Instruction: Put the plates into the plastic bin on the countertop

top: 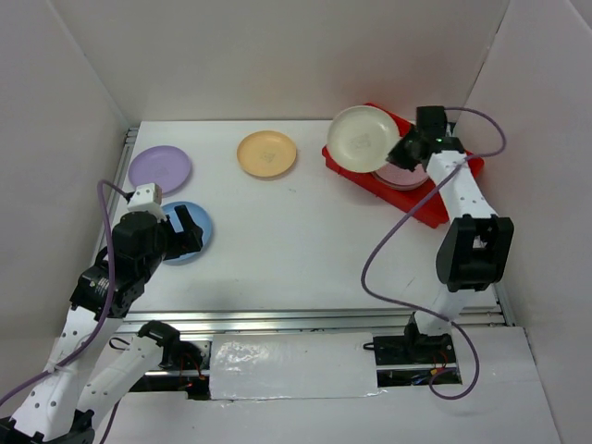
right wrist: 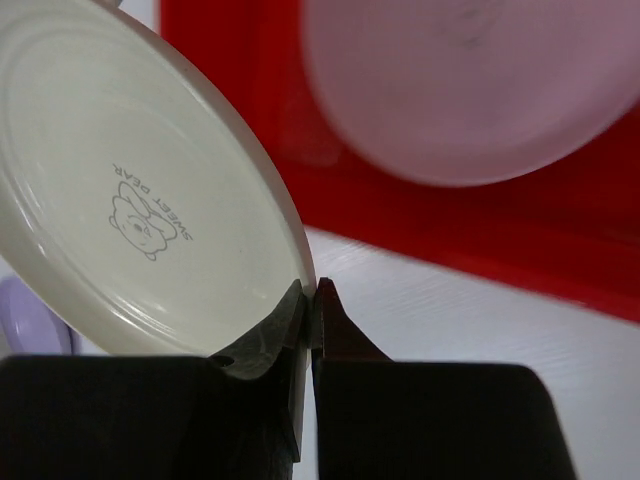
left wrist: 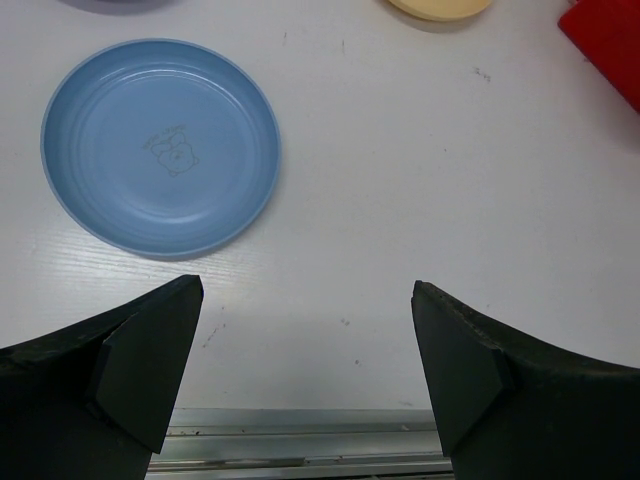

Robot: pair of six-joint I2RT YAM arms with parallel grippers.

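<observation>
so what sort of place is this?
Likely a lab test cell: white walls box in a white tabletop with a metal rail, and the right pincer holds a cream plate at a red bin.

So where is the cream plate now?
Top view, far right: the cream plate is tilted over the red bin, its rim pinched by the right gripper.

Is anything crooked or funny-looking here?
The cream plate is tipped up, pinched at its rim by the right gripper beside the red bin, not lying flat. The bin also sits slanted, not square to the table. The blue plate, lilac plate and yellow plate lie flat.
</observation>
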